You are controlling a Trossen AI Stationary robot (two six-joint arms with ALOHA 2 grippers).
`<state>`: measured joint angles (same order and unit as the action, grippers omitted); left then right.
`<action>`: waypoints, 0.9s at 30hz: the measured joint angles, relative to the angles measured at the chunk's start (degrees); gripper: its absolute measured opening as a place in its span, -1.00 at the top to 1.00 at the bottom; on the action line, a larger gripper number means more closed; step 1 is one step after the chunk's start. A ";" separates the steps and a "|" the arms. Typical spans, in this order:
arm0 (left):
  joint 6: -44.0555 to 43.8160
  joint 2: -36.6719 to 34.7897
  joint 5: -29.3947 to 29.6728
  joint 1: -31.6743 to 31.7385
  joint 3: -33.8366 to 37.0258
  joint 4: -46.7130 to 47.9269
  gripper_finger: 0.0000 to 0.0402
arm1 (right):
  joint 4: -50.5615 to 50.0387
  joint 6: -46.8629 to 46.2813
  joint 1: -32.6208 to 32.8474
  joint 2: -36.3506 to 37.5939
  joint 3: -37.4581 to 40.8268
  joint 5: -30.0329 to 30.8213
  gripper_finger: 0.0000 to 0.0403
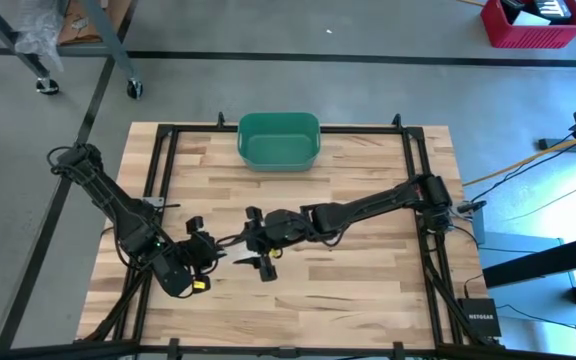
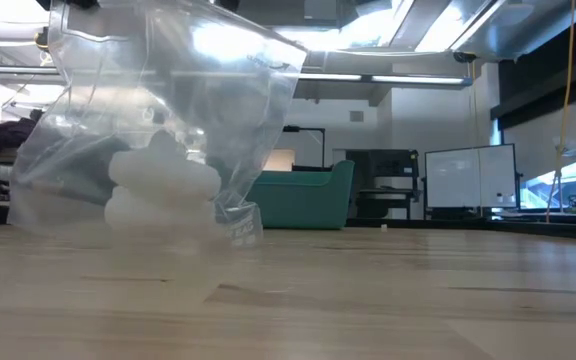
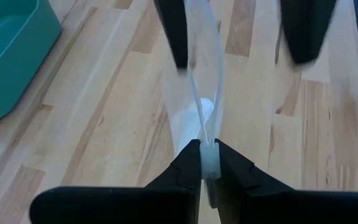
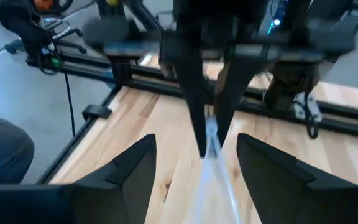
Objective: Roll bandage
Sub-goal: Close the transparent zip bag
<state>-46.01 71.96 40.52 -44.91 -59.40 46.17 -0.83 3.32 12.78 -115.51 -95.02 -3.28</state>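
A clear plastic bag (image 2: 158, 110) holds a white rolled bandage (image 2: 163, 185) and hangs with its bottom at the tabletop. My left gripper (image 3: 209, 163), near the table's middle (image 1: 220, 249), is shut on the bag. My right gripper (image 4: 205, 163) faces it from the right (image 1: 254, 243) and is open. Its two fingers (image 3: 173, 31) stand on either side of the bag's upper part. In the low view both grippers are out of the picture above the bag. My left gripper pinches the bag's thick top edge (image 3: 209, 167) between its two fingertips, coming slanting down from the table's left. The bag hangs below and beyond the fingers, with the bandage in its bottom. My right gripper has one finger close beside the bag's edge (image 3: 190, 68); whether it touches, I cannot tell.
A green bin (image 1: 279, 140) stands at the table's far edge, in the middle. A dark metal frame (image 1: 163, 170) runs around the wooden tabletop. Bare wood lies near and to the right of the grippers.
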 joint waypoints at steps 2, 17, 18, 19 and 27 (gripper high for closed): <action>0.06 0.00 -0.01 0.00 0.00 0.02 0.89 | -0.83 0.14 -0.09 1.13 -0.02 -0.01 -0.11; 0.03 0.00 -0.01 0.00 0.00 -0.21 0.89 | -2.33 0.60 -0.36 0.90 0.00 -2.36 -0.11; 0.01 0.00 -0.03 0.00 0.00 -0.33 0.89 | -1.37 0.60 -0.38 0.46 0.00 -2.35 -0.11; 0.02 -0.01 -0.04 -0.02 0.00 -0.38 0.89 | 0.48 0.60 -0.43 -0.04 -0.03 -2.35 -0.11; 0.16 -0.02 -0.80 -0.02 0.00 -0.30 0.89 | 1.50 1.64 -0.42 -2.52 0.00 2.41 -0.11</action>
<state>-45.85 71.94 39.73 -44.93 -59.40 45.87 0.67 4.96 12.36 -118.03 -95.02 -0.87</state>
